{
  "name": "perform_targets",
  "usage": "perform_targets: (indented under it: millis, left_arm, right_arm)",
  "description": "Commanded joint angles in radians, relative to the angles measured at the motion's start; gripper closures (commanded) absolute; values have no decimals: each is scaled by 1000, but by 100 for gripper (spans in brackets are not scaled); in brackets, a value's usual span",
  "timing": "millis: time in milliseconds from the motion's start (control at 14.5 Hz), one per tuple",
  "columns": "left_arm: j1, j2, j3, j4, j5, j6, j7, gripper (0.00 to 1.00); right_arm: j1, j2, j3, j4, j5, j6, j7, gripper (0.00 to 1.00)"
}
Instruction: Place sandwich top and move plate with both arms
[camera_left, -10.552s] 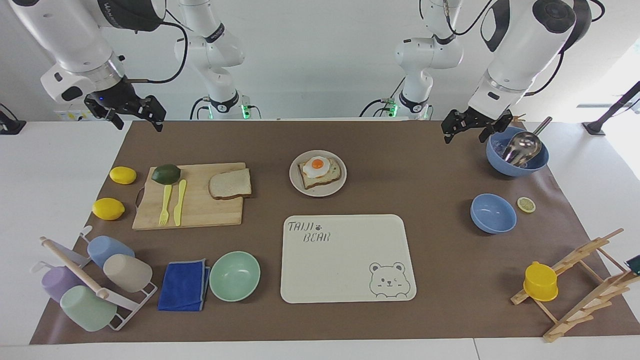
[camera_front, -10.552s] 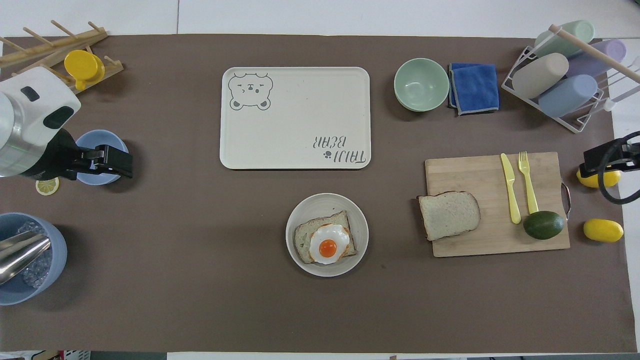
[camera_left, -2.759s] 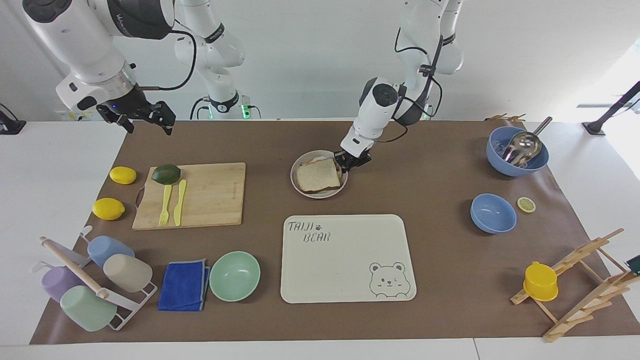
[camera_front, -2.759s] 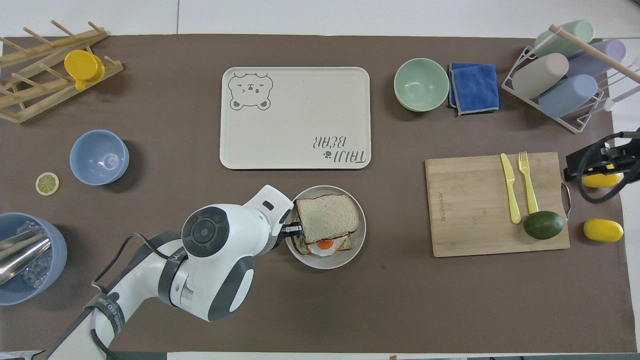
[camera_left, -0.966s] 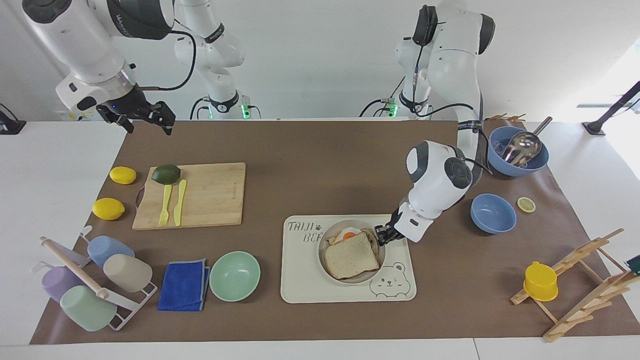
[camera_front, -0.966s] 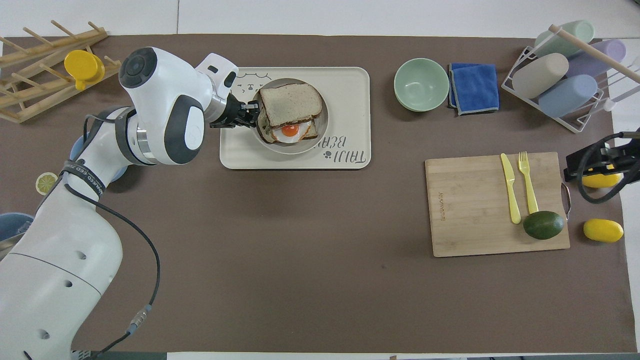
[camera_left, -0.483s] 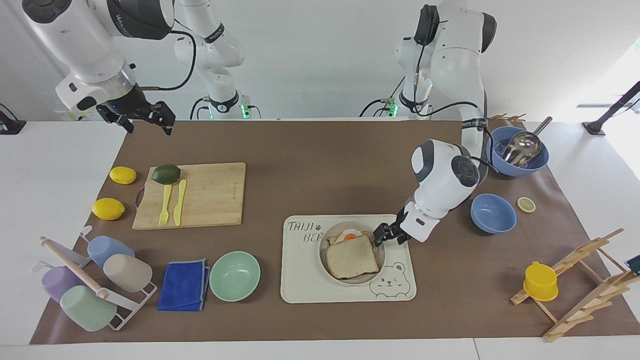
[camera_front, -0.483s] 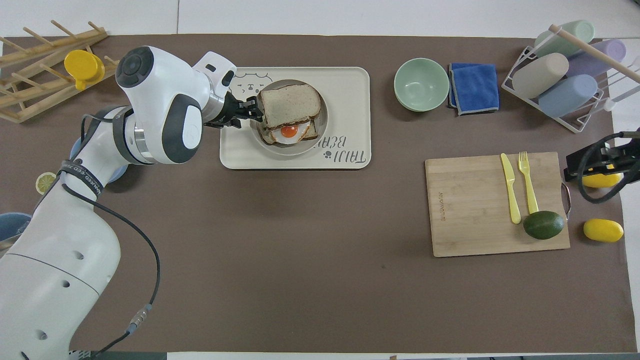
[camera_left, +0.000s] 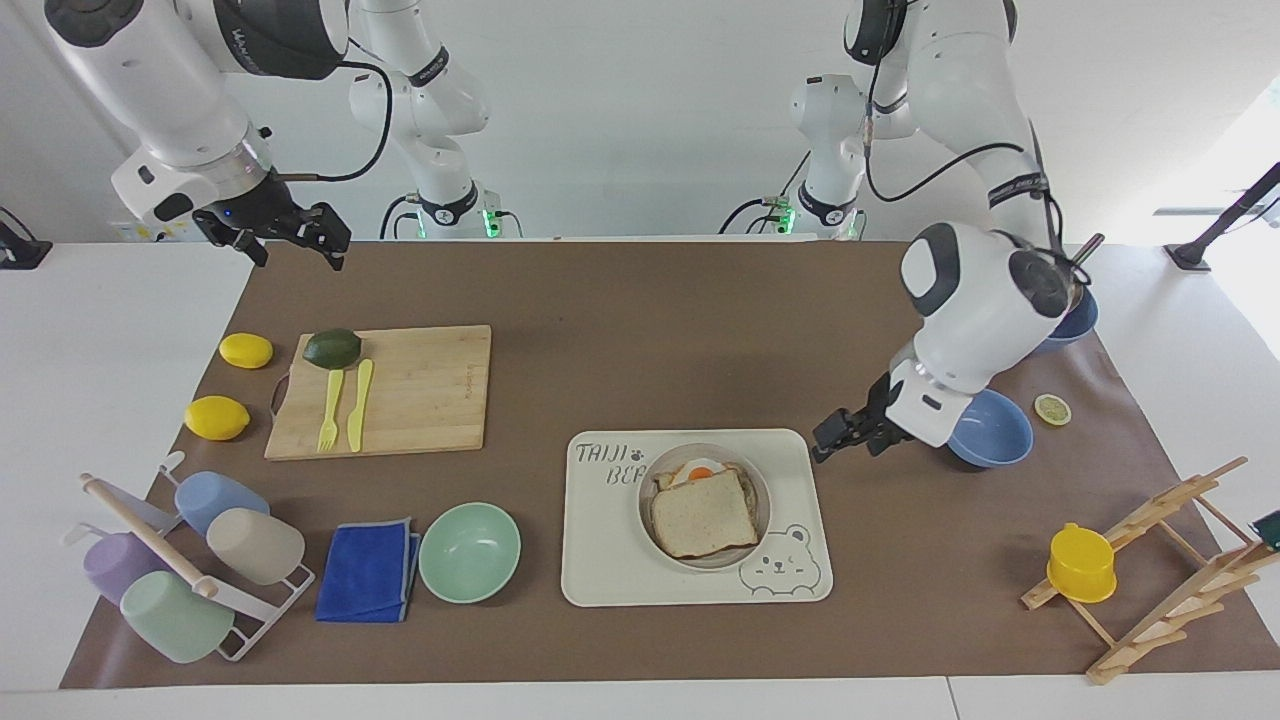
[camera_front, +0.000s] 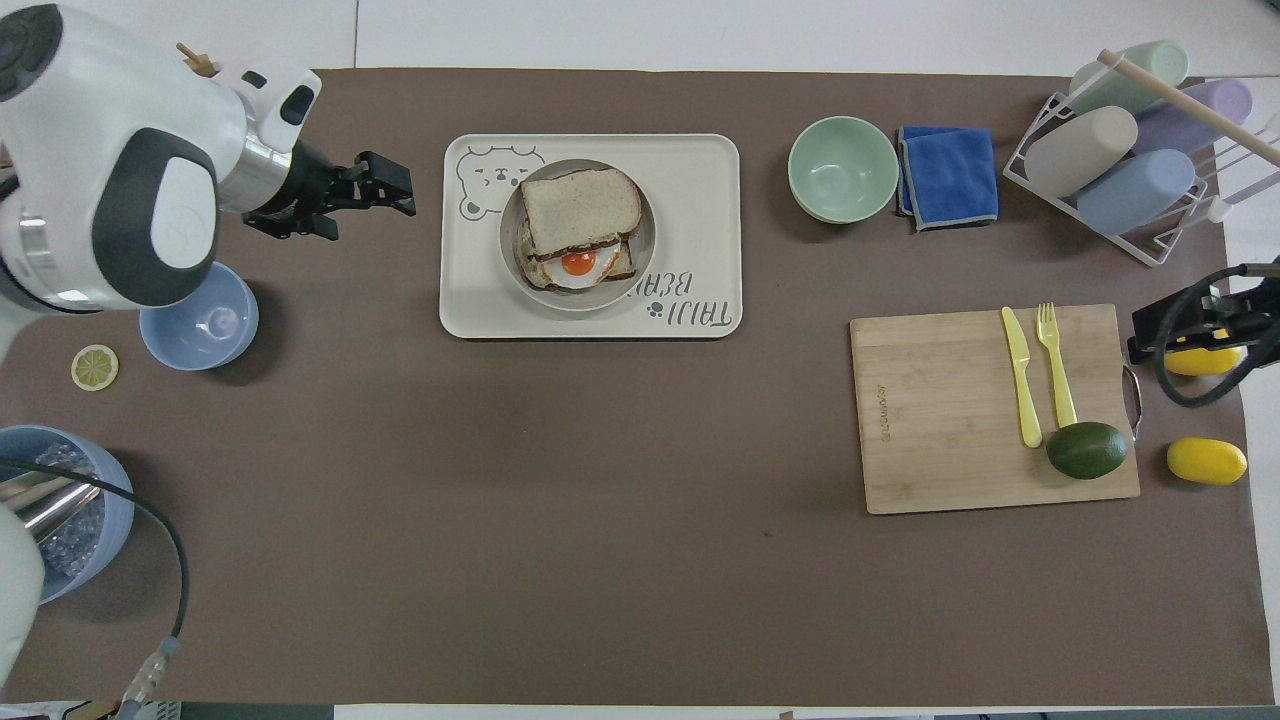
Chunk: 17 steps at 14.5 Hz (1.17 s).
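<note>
My left gripper (camera_left: 838, 441) over the mat beside the bear tray (camera_left: 610, 570), fingers apart, holding nothing, bread slice (camera_left: 703, 513) on the egg toast (camera_front: 577, 265) in the plate (camera_left: 762, 515), my right gripper (camera_left: 285, 235) waiting, fingers apart.

Sandwich top (camera_left: 703, 526) now on egg toast; plate (camera_left: 757, 545) moved onto tray (camera_left: 600, 580); left gripper (camera_left: 848, 436) released, withdrawn.

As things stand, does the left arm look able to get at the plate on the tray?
Probably yes. The left gripper hangs just off the tray's edge, at the left arm's end of it, jaws open toward the plate, with nothing between them.
</note>
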Motion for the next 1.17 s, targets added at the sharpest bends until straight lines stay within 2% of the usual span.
perform_targets:
  millis: [0,138,276,483,690,966,1103]
  left_arm:
    - [39,-121,0,-49,36,-109,89,0]
    - [53,-199,3,-92,77,-162,128,0]
    - [46,-299,4,-197,107,-165,134,0]
    - [38,-384,5,-302,113,-154,134,0]
    - [32,-366,5,-278,119,-153,133,0]
    - [39,-289,0,-103,163,-283,140,0]
    - [42,-286,2,-92,173,-303,174,0]
  right_arm:
    - [-14,-16,6,-16,26,2,-19,0]
    - [-14,-16,4,-16,26,2,-19,0]
    - [-15,-16,4,-16,26,2,-19,0]
    - [-14,-16,6,-16,26,2,-19,0]
    - [-14,-16,4,-16,26,2,-19,0]
    - [-14,-16,4,-16,26,2,-19,0]
    - [-15,-16,4,-16,26,2,-19,0]
